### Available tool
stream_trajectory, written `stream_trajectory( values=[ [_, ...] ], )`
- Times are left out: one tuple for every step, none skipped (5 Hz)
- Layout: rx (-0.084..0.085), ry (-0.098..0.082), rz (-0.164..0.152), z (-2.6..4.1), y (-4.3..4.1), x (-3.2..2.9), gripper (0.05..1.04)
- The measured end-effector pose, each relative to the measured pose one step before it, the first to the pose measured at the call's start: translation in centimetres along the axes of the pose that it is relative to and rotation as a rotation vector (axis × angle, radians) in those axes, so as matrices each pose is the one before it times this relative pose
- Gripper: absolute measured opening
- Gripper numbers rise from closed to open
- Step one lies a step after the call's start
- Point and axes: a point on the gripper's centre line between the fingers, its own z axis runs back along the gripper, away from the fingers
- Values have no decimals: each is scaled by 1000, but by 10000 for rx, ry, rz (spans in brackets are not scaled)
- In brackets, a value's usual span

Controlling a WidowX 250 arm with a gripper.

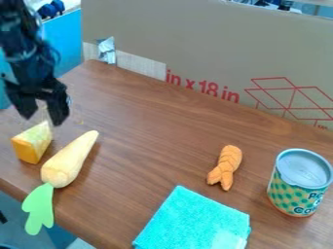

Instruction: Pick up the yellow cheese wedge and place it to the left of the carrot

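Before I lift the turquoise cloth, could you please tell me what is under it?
The brown table shows along the edges of the turquoise cloth. The surface beneath is covered, so I cannot tell whether anything small lies there.

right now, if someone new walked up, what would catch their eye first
Probably the bright turquoise cloth at the bottom of the view, then the pale toy root at left, its green leaves jutting past the edge of the wooden table. The black gripper, open just above a yellow wedge, would likely draw a look too.
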Motion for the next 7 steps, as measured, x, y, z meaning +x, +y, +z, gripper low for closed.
stream_trajectory(
  values=[
    [-195,-642,-903,2709,-3486,1115,1002],
    [159,194,-2118,-304,-5571,871,1001],
    [-411,183,-1362,-1090,-5185,-42,1001],
    [-311,374,-288,-1112,-4715,472,1001],
    [-37,7,-144,-34,-721,103,1001],
    [17,19,105,-45,301,-62,1001],
    [2,-15,0,42,2,11,1001]
  ],
)
